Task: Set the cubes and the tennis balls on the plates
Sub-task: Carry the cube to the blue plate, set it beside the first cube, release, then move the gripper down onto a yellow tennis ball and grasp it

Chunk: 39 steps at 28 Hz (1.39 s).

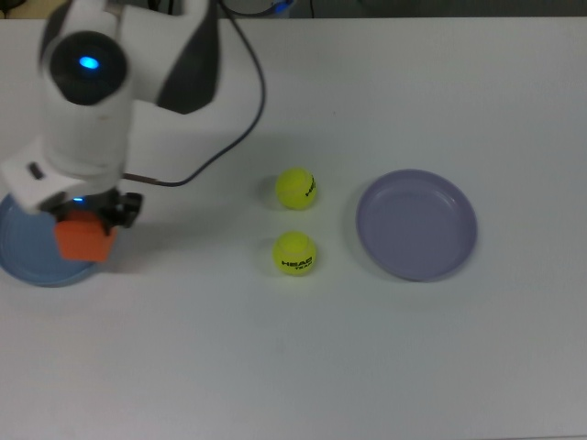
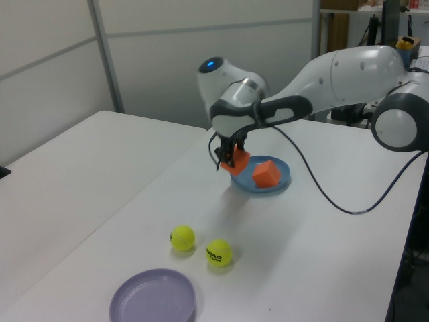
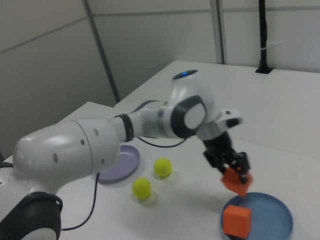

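Count: two orange cubes, two tennis balls, two plates. The gripper point(image 3: 234, 170) pinches one orange cube point(image 3: 237, 181), lifted above the near rim of the light blue plate point(image 3: 276, 214). The second cube point(image 3: 236, 220) sits on that plate. The lavender plate point(image 1: 416, 223) holds nothing; both tennis balls point(image 1: 295, 188) point(image 1: 294, 253) rest on the white table point(image 1: 275, 367) beside it.

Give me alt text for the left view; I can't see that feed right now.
The white robot arm's claw holds a matte orange foam cube in the air over the near rim of the light blue round plate, where a second orange cube already sits. Two yellow-green tennis balls and an empty lavender plate lie nearer the camera.
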### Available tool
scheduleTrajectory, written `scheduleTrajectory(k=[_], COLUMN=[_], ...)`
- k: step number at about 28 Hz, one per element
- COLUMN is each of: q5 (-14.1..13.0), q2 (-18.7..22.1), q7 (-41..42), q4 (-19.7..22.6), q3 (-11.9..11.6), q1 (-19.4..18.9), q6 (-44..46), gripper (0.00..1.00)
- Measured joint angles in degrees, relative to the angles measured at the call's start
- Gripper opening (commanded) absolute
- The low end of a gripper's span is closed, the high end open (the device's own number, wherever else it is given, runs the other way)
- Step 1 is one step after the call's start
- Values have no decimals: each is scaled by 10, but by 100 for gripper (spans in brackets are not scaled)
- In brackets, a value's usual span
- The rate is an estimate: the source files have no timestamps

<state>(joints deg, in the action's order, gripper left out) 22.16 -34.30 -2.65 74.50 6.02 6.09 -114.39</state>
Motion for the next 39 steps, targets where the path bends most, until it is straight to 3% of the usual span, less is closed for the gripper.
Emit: scheduleTrajectory(k=[3, 5, 6, 7, 17, 25, 30, 39], q5=[-9, -9, -10, -10, -12, -42, -54, -54], q2=[-7, -13, -16, -19, -24, -11, -2, 6], q7=[0, 0, 0, 0, 0, 0, -25, -89], q4=[8, 12, 14, 15, 13, 10, 10, 13], q3=[-16, -25, -30, -34, -42, -36, -21, -12], q1=[19, 24, 26, 26, 23, 13, -25, -132], q6=[-65, -94, -105, -113, -124, -125, -125, -91], gripper=[5, 20, 38, 99, 100, 100, 100, 100])
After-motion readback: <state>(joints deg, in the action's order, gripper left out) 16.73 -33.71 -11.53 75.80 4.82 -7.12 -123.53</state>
